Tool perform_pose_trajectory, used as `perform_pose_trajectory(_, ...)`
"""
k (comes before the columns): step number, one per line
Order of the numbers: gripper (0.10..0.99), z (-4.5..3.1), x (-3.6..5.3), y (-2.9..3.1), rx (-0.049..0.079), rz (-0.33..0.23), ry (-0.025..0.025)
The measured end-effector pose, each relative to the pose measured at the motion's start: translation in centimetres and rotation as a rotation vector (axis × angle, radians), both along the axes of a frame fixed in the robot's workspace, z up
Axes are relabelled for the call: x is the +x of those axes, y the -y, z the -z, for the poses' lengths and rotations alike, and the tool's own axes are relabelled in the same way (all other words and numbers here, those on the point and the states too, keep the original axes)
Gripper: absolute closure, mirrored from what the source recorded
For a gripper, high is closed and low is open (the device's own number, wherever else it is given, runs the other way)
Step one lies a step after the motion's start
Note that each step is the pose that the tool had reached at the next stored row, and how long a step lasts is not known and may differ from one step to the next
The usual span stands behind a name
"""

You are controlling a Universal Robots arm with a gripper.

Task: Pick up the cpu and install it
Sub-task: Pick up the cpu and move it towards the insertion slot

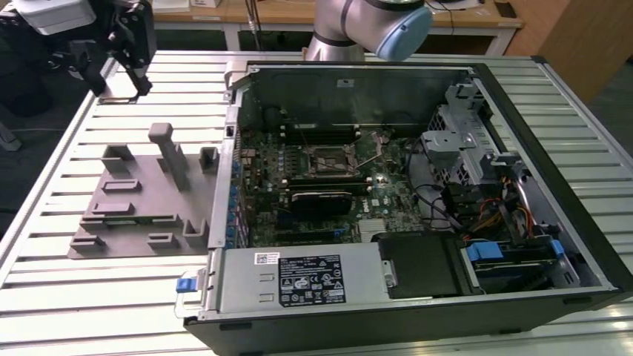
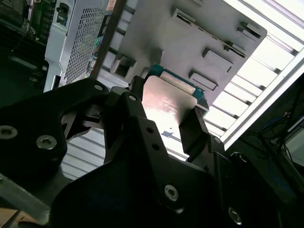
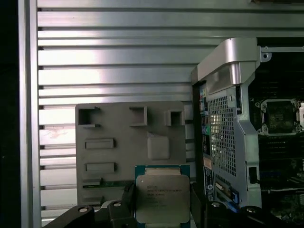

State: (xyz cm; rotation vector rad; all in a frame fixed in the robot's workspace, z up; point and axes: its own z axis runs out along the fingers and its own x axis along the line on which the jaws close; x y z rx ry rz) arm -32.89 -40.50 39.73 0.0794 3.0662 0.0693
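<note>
Black two-finger gripper (image 2: 167, 116) is closed on the cpu, a small flat square chip w/ pale silver metal lid on a green board (image 3: 163, 198). The fingers (image 2: 194, 127) pinch opposite edges, prob. so nothing touches the lid face or the contact side. Chip is off any surface and carried flat. In both wrist views it hangs over the near end of the flat grey plastic holder tray w/ raised blocks (image 1: 138, 215), which lies on the slatted aluminium table (image 1: 99, 297), just beside the open black desktop case (image 1: 554, 148) on the exterior view's left. In the exterior view the arm's head sits high at upper left, well apart from the case. The square metal-framed cpu socket (image 1: 331, 158) on the green motherboard (image 1: 386, 189) looks unfilled, so install isn't done. Writing: a few dark printed lines on the lid, plus a white label w/ small marks on the silver power-supply box (image 1: 307, 282); can't make out either.
</note>
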Motion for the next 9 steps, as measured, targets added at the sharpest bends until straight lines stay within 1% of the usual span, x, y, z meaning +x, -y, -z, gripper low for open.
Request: perform_pose_trajectory(9,0.541,0.02,2.03,0.00,0.000,0.000,-0.0001)
